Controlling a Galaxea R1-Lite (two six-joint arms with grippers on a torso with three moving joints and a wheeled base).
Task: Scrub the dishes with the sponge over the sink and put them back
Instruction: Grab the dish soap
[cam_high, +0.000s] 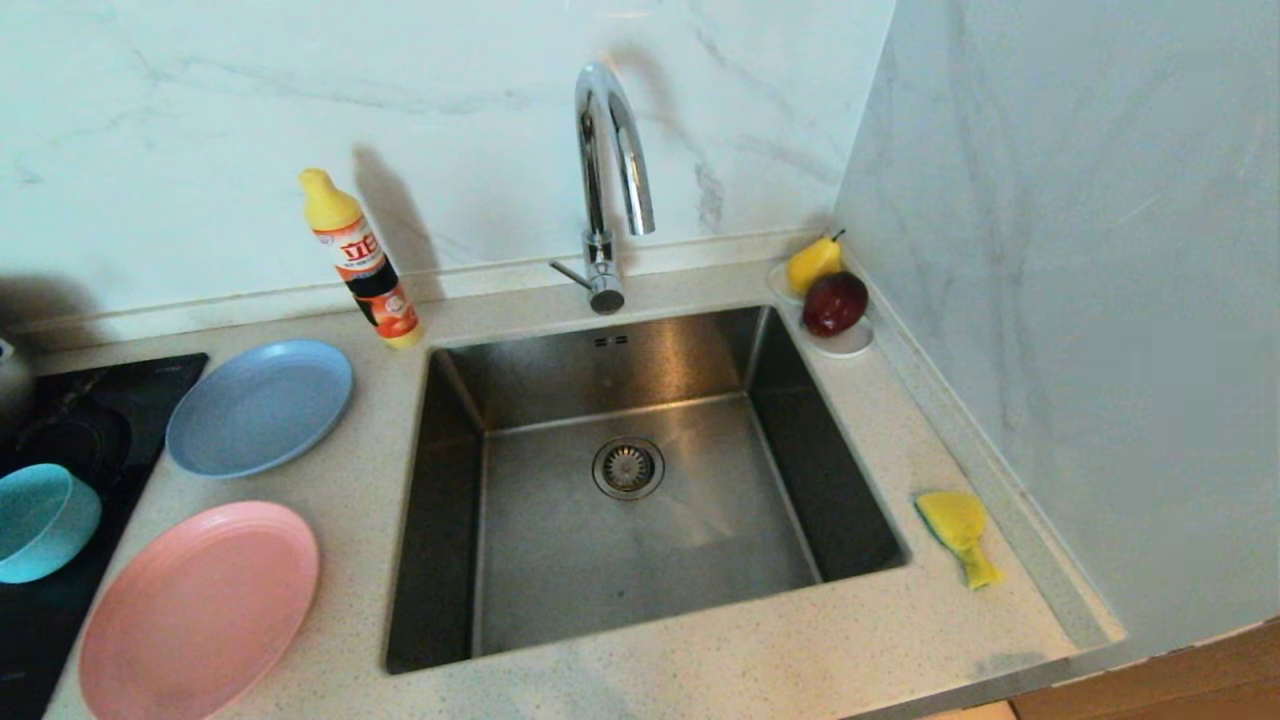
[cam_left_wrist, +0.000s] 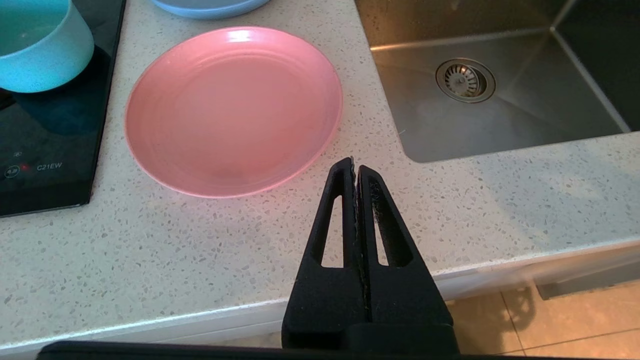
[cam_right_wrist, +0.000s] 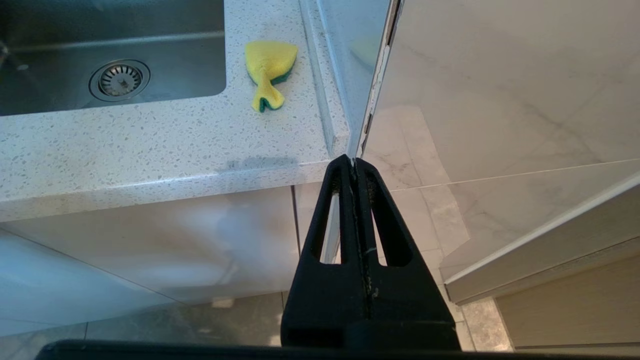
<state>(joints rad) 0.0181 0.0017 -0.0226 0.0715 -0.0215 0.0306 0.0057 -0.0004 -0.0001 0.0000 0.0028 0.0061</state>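
We are seeing our left gripper (cam_left_wrist: 355, 167) and our right gripper (cam_right_wrist: 354, 165) looking alike: matte black, wedge-shaped fingers tapering to a point, each pierced by a long triangular cut-out.

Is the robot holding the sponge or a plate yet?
No. Both the left pincer and the right pincer are shut on nothing. The sponge lies on the counter.

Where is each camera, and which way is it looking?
Head view: high up, looking down at the sink, plates and sponge; no arms show.
Left wrist view: behind the shut left gripper, at the counter's front edge, facing the pink plate.
Right wrist view: behind the shut right gripper, above the counter's corner, looking down past it toward the floor.
Shared: both wrist views show the sink's drain.
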